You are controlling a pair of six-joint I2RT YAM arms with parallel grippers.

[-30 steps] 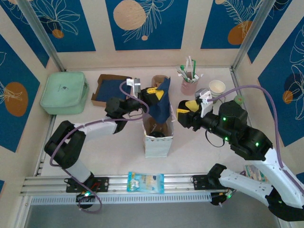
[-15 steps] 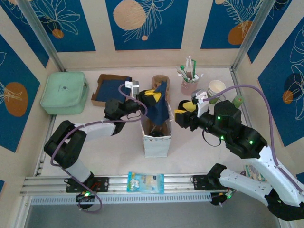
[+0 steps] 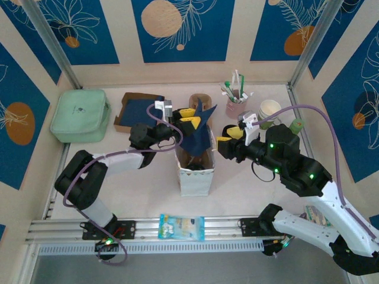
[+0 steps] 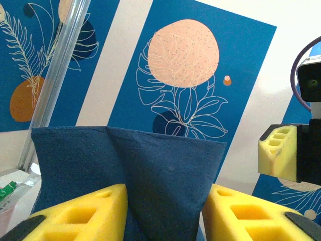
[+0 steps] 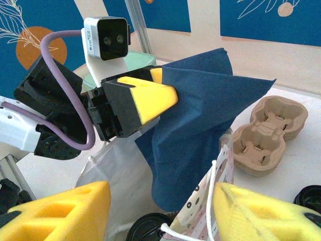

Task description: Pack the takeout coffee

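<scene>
A white paper bag (image 3: 195, 177) stands open mid-table. Down inside it sits the takeout coffee, of which only the black lid (image 5: 150, 228) shows, seen from above as a dark round (image 3: 194, 166). A dark blue napkin (image 3: 199, 133) stands up out of the bag's mouth. My left gripper (image 3: 187, 116) is at the napkin's top; its yellow pads (image 4: 80, 213) stand apart, open, with the napkin (image 4: 165, 170) loose between them. To the right of the bag my right gripper (image 3: 230, 137) is open, its pads (image 5: 60, 213) wide apart just short of the bag's printed rim (image 5: 220, 175) and string handle.
A green pouch (image 3: 80, 115) and a brown tray of blue napkins (image 3: 139, 111) lie back left. A cardboard cup carrier (image 5: 268, 133) sits behind the bag. A pink cup of stirrers (image 3: 237, 103), stacked paper cups (image 3: 270, 109) and a green tube (image 3: 296, 125) stand back right. A snack packet (image 3: 182, 226) lies on the front rail.
My left jaws were shut on the napkin and have now parted. The napkin's top has fanned out over the bag. The right arm has shifted slightly left.
</scene>
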